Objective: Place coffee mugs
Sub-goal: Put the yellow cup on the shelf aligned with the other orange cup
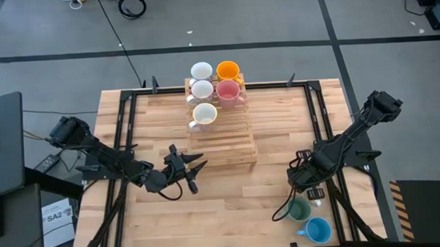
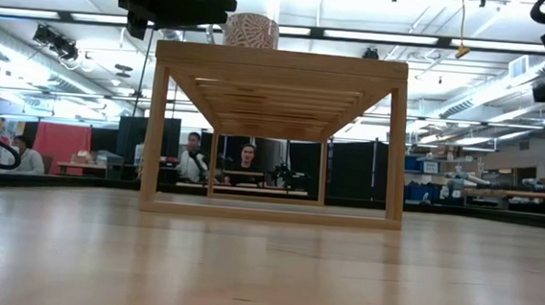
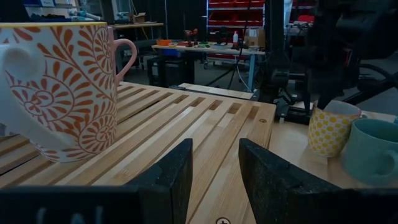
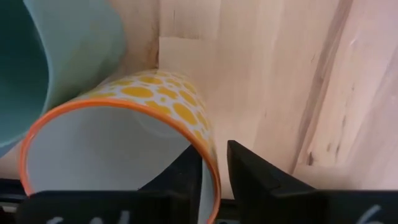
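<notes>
Five coffee mugs stand on a slatted wooden rack (image 1: 222, 134): two white (image 1: 201, 70), (image 1: 201, 89), one orange (image 1: 227, 69), one pink (image 1: 228, 92) and a patterned one (image 3: 59, 93) nearest me. At the near right, a yellow-dotted mug (image 4: 149, 99) stands on the table beside a green mug (image 1: 298, 209) and a blue mug (image 1: 318, 229). My right gripper (image 4: 214, 171) points down at the yellow-dotted mug and is closing on it. My left gripper (image 3: 216, 168) is open and level, with nothing in it, by the rack's near left corner. My right gripper has the yellow-dotted mug's orange rim (image 4: 210, 158) between its fingers, one finger (image 4: 180, 177) inside the mug and the other (image 4: 255, 177) outside. The fingers come from above, pointing down. The mug stands upright on the table (image 3: 329, 127).
The green mug (image 4: 37, 56) stands right against the yellow-dotted mug. The rack's near slats (image 1: 225, 149) are bare. Black frame rails (image 1: 320, 112) run along the table's sides. Bare tabletop (image 1: 238, 204) lies between the two arms. In the low view, people sit in the room behind.
</notes>
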Available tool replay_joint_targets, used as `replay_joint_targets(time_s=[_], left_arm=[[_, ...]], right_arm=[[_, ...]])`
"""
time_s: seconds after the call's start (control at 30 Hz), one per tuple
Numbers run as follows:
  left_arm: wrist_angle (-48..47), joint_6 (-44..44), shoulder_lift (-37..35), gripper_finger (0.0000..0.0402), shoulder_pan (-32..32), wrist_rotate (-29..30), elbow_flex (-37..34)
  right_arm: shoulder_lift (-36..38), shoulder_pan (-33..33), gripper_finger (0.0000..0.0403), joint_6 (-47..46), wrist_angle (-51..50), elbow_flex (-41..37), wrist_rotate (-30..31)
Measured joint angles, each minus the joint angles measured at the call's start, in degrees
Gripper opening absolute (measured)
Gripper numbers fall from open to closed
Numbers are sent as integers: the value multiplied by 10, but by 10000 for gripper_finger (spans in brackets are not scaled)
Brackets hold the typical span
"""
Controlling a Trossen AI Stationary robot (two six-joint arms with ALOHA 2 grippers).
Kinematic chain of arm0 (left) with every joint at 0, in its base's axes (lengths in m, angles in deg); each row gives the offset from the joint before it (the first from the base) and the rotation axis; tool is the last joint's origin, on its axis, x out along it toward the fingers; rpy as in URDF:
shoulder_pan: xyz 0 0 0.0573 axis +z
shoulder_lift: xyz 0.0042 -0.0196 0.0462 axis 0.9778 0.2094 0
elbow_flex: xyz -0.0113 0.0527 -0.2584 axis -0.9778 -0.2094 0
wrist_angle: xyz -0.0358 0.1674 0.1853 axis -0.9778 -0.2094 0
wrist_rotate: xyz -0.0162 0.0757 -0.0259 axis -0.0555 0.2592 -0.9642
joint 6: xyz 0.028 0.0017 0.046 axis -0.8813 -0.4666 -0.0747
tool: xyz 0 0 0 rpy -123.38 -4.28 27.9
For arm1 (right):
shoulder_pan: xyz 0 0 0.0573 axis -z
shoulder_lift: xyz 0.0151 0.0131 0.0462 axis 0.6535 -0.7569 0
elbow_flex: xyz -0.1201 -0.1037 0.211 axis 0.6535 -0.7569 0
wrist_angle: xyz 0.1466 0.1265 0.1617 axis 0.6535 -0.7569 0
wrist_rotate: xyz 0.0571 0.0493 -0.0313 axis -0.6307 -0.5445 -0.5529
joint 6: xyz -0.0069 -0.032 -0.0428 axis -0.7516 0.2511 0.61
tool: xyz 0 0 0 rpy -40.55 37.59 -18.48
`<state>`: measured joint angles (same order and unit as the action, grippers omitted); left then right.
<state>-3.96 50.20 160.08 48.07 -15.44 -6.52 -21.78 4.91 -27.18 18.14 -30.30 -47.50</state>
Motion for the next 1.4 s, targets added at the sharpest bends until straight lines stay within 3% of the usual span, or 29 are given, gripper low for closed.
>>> replay_joint_targets(time_s=[0.27, 0.8, 1.03, 1.3, 1.4], left_arm=[[0, 0, 0, 137, 0, 0, 0], [0, 0, 0, 137, 0, 0, 0], [0, 0, 0, 137, 0, 0, 0], [0, 0, 0, 137, 0, -2, 0], [0, 0, 0, 137, 2, -36, 0]], right_arm=[[1, 0, 30, -11, 6, -13, 0], [0, 27, 30, -41, -37, -8, 5], [11, 62, 30, -41, -101, 32, 41], [18, 104, 30, -42, -172, 90, 31], [18, 120, 30, -55, -185, 123, 14]])
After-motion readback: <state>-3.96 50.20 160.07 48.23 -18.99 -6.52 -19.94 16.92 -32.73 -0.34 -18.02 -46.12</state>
